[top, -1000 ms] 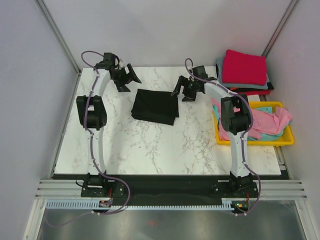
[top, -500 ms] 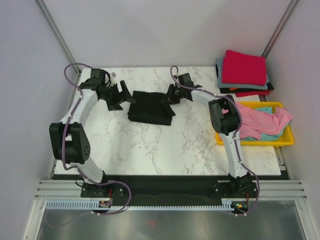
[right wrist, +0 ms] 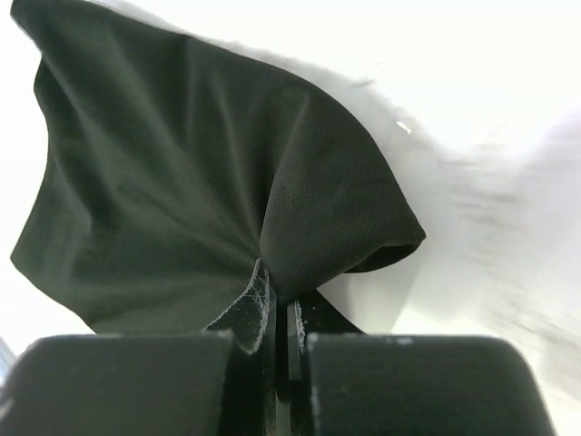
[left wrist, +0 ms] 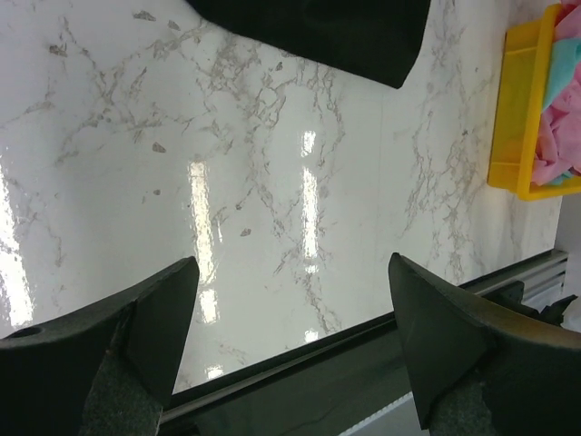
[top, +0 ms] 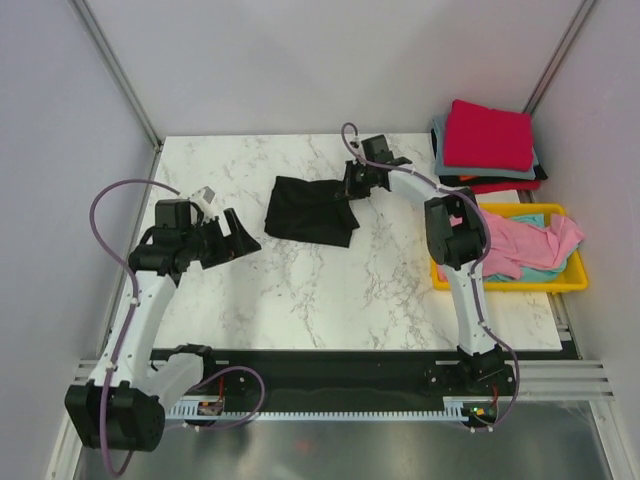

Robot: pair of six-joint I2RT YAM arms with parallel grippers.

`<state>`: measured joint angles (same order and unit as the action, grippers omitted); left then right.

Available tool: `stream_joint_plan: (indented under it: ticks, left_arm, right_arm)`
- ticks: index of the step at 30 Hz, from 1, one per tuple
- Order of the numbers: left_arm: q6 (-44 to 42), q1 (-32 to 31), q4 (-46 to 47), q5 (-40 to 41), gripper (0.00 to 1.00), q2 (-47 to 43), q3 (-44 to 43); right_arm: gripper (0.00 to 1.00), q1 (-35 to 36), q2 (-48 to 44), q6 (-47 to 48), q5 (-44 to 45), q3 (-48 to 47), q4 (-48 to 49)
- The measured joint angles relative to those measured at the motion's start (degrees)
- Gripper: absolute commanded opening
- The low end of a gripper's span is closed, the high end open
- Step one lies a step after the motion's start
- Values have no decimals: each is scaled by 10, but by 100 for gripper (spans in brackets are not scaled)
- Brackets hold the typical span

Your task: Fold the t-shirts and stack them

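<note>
Near the far edge of the white marble table (top: 300, 300), the right gripper (top: 352, 186) clamps tight on a corner of the folded black cotton t-shirt (top: 308, 212). The left gripper (top: 236, 240) hangs empty, jaws spread wide. Lifted by one corner, the folds could fall apart.

Black t-shirt (top: 312, 210): folded to a rough rectangle, 1 corner bunched and pinched in the right gripper (top: 352, 187), the rest spread to that gripper's left. Red t-shirt (top: 488, 135): folded, atop a folded grey t-shirt (top: 437, 130), well right of the right gripper. Pink t-shirt (top: 520, 245) and teal t-shirt (top: 530, 218): crumpled together, right of it and nearer.
</note>
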<state>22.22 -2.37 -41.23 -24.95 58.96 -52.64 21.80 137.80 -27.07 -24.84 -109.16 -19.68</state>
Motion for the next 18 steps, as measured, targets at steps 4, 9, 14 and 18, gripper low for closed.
stream_joint_plan:
  ticks: [4, 9, 14, 18]
  left_arm:
    - [3, 0, 3, 16, 92, -67, 35]
    - [3, 0, 2, 26, 92, -114, 57]
    - [3, 0, 7, 40, 92, -143, 58]
    - [3, 0, 7, 49, 92, -135, 58]
  right_arm:
    - [0, -34, -29, 76, 30, -29, -71]
    - [0, -80, -74, 149, 58, -45, -120]
    - [0, -110, -98, 216, 100, -70, -151]
    - [0, -124, -101, 269, 134, -105, -174]
